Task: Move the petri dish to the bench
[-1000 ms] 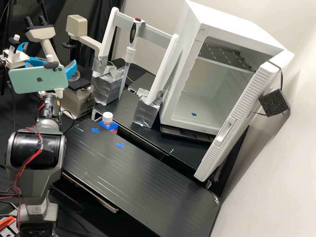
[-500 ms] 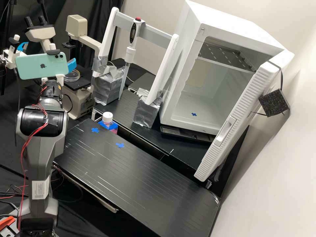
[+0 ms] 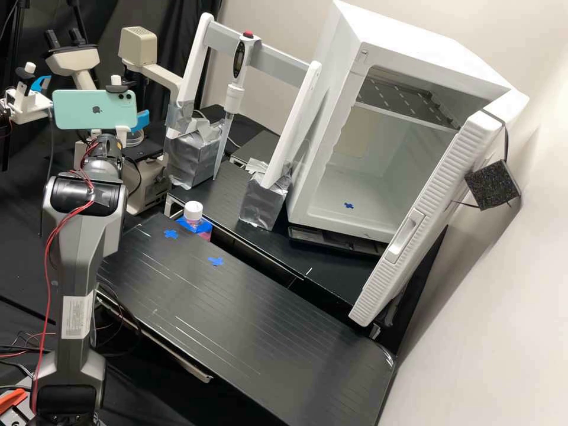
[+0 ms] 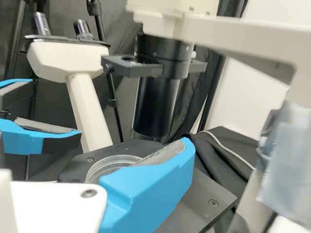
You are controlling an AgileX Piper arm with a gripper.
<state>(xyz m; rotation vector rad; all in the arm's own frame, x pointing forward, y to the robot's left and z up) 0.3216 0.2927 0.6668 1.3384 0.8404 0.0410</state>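
High view: petri dish point(image 3: 135, 139), qty. 1, on microscope stage point(image 3: 153, 145), approx. 5 o'clock from pincer point(image 4: 132, 156), v. near. Pincer: spread open, contents nil. Next, prob.: centre spread on dish, close, lift to table point(image 3: 236, 307), also approx. 5 o'clock.

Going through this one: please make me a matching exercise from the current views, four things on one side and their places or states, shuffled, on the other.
Things
1. petri dish
2. pipette
3. large white door
4. bottle

Places or states
A. standing open
B. topped with a white cap
C. on the dark microscope stage
D. upright at the grey crossbar

Right pairs: 1-C, 2-D, 3-A, 4-B
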